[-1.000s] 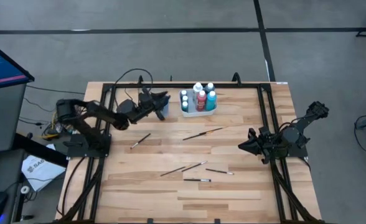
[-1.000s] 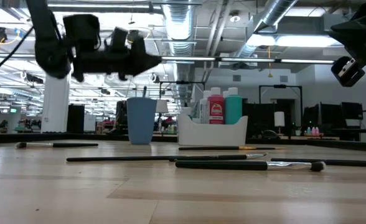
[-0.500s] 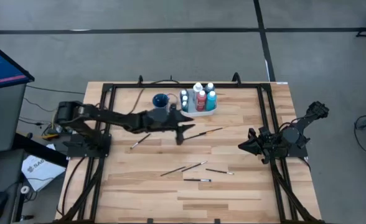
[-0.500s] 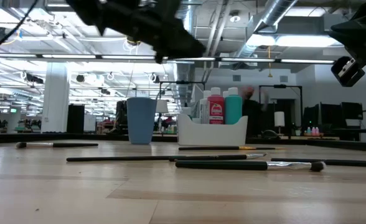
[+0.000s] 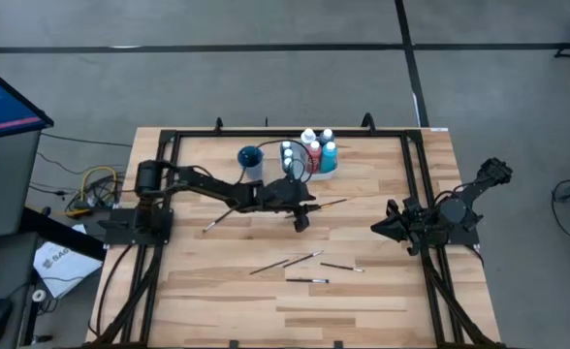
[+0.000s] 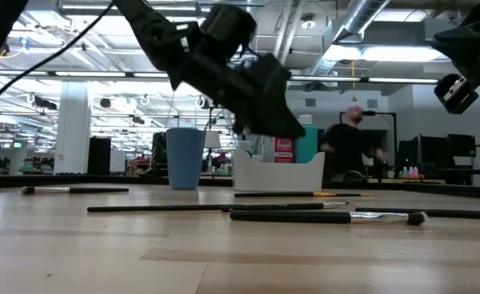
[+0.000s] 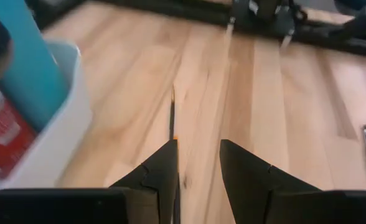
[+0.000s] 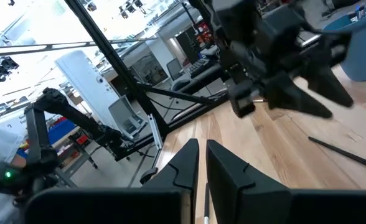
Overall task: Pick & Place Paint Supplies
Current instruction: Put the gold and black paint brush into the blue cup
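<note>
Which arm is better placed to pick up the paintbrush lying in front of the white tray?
Left. The left gripper, fingers open, hangs right by that paintbrush next to the tray; its wrist view shows the brush just ahead of its fingertips. The right gripper waits near the table's right edge, farther off.

Light wooden plank table (image 5: 382, 301) and the items lying on it.

A blue plastic cup (image 5: 250, 157) and a white rectangular tray (image 5: 307, 174) of white-capped paint bottles (image 5: 321, 150) stand near 12 o'clock. Thin dark-handled paintbrushes (image 5: 316, 206) lie scattered: two around the centre, four toward 6 o'clock. A black metal frame (image 5: 408, 160) borders the tabletop.
</note>
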Robot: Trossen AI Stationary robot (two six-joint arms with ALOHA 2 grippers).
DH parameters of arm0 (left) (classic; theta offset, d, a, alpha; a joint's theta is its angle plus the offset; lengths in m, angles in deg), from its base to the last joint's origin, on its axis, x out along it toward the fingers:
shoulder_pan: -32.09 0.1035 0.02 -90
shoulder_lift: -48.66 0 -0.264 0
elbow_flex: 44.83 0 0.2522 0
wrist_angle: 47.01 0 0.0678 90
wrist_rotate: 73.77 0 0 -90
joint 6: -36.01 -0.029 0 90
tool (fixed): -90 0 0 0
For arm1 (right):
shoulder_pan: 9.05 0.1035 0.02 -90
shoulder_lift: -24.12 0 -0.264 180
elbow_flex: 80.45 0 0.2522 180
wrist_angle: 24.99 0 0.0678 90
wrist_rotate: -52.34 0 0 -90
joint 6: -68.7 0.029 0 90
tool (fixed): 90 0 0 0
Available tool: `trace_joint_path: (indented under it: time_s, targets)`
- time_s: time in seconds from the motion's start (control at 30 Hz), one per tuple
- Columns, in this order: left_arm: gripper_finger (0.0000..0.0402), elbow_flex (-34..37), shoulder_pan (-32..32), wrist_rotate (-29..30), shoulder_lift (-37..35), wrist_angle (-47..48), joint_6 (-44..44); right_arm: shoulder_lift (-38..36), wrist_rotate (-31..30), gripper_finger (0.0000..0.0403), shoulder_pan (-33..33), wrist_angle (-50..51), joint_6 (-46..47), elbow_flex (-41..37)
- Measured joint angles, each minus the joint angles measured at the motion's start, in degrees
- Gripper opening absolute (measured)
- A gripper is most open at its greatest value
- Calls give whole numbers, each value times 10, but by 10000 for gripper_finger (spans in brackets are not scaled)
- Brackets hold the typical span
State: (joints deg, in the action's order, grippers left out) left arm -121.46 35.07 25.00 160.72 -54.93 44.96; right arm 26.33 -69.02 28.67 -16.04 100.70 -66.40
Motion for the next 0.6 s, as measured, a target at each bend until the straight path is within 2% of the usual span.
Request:
trace_joint_path:
  time_s: [0.23,0.6]
  targets:
    - [114,0,-3,0,41,58,36,0,0,23,0,-1,0,0]
    - [114,0,-10,1,52,95,52,0,0,23,0,-1,0,0]
